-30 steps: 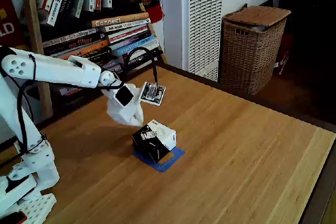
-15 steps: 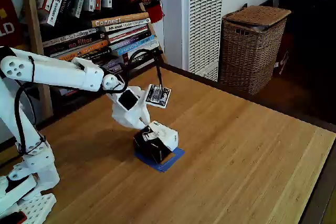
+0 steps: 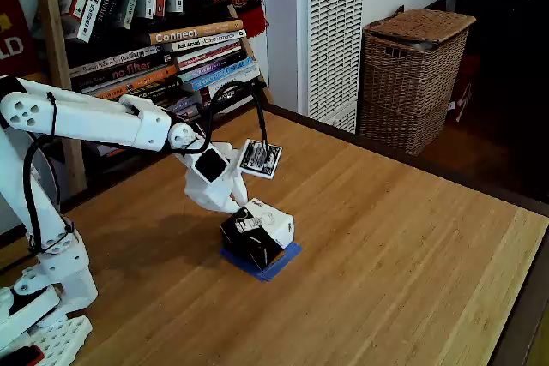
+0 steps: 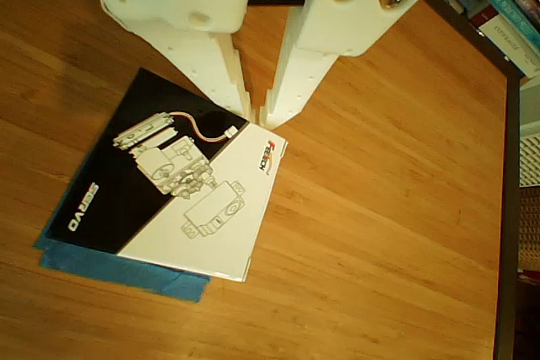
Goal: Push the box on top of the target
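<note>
Where the wooden tabletop (image 3: 403, 237) carries the work, one servo box (image 3: 257, 231) sits over the blue tape target (image 3: 276, 263), covering most of it; blue shows along two edges in the close view (image 4: 118, 271).

Item: servo box (image 4: 181, 200). Small cardboard cuboid, black and white sides, top face half black, half white, printed with a servo line drawing. Judged light and fairly stiff, likely to slide easily on smooth wood and to twist if pushed off-centre. Best contact: flat against a side wall, low and central; no grasp needed.

Item: gripper (image 4: 256, 114). White printed fingers (image 4: 218, 73) drawn nearly together, a narrow slit between the tips, holding nothing, tips at the box's corner edge.

Item: gripper (image 3: 238, 203), fixed view. Touches the box's upper left side.

Backdrop: bookshelf (image 3: 163, 32), wicker basket (image 3: 412, 75).
</note>
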`<action>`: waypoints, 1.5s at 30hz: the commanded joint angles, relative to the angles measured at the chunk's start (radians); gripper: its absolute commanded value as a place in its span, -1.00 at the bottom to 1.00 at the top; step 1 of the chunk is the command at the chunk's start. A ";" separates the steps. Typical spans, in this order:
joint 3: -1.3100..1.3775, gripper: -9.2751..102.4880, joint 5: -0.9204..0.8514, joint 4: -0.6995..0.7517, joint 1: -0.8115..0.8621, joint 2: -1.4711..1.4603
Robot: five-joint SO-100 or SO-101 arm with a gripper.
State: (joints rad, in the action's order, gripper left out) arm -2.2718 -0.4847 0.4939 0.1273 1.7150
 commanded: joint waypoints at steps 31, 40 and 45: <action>0.118 -0.84 0.012 -0.048 0.012 -0.060; 0.117 -0.84 0.006 -0.058 0.015 -0.067; 0.115 -0.84 0.003 -0.063 0.020 -0.069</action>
State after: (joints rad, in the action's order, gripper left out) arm -2.1875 -0.4740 0.4464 0.1381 1.6398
